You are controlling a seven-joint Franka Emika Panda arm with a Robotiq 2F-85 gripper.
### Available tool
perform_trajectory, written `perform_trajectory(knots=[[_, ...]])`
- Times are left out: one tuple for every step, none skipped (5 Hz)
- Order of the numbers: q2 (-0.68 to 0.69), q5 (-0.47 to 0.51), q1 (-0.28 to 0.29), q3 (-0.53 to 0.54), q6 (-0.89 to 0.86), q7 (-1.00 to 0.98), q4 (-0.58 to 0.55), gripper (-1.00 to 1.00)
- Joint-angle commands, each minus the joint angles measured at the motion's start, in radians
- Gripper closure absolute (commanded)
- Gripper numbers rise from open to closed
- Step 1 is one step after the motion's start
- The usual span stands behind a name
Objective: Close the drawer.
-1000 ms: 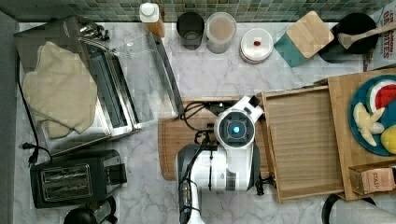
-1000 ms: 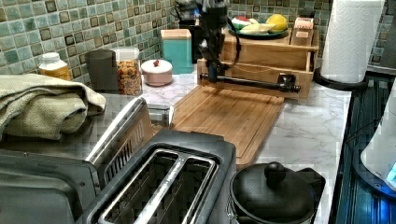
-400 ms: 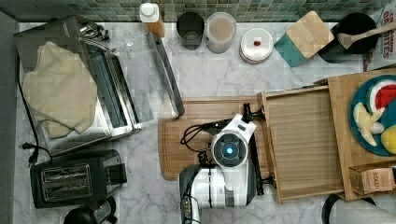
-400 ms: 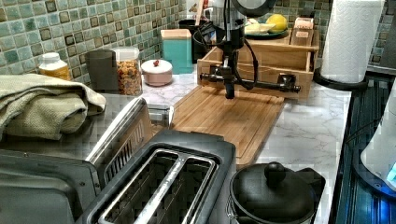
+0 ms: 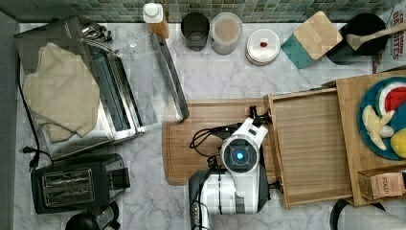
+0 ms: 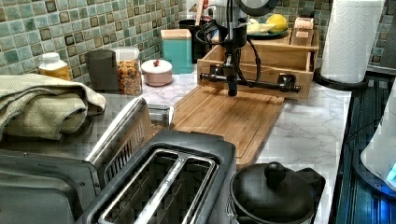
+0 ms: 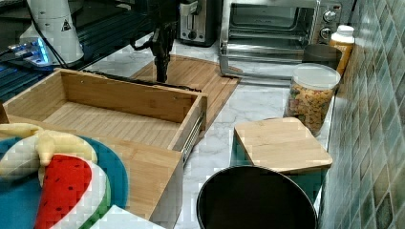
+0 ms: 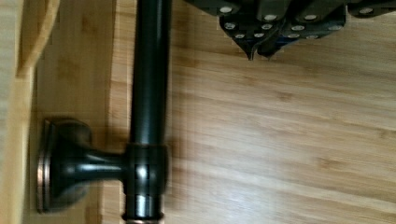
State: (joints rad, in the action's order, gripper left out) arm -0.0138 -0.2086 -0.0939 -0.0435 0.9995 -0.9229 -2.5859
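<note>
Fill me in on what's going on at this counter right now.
A single robot arm is working on a wooden drawer that stands pulled out over the marble counter, its floor empty. The gripper, fingers shut and holding nothing, hangs just in front of the drawer's dark bar handle, above the bamboo cutting board. In the wrist view a gap shows between fingertips and handle, so it looks set to push the front inward, but the drawer is not yet closed.

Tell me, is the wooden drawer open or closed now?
Open. The drawer is pulled out over the counter, its empty striped floor exposed; the gripper hangs just before its dark handle bar.
</note>
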Motion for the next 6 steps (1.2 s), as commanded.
perform_trajectory(knots=[[0.047,-0.072,-0.101,-0.094,-0.046,-0.017,0.116,1.00],[0.042,-0.087,-0.106,-0.136,-0.033,-0.072,0.130,1.00],[0.045,-0.101,-0.127,-0.183,0.051,-0.137,0.136,1.00],[0.086,-0.062,-0.153,-0.216,0.051,-0.261,0.205,1.00],[0.134,0.049,-0.118,-0.318,0.062,-0.436,0.274,1.00],[0.168,0.142,-0.187,-0.304,0.101,-0.550,0.319,1.00]])
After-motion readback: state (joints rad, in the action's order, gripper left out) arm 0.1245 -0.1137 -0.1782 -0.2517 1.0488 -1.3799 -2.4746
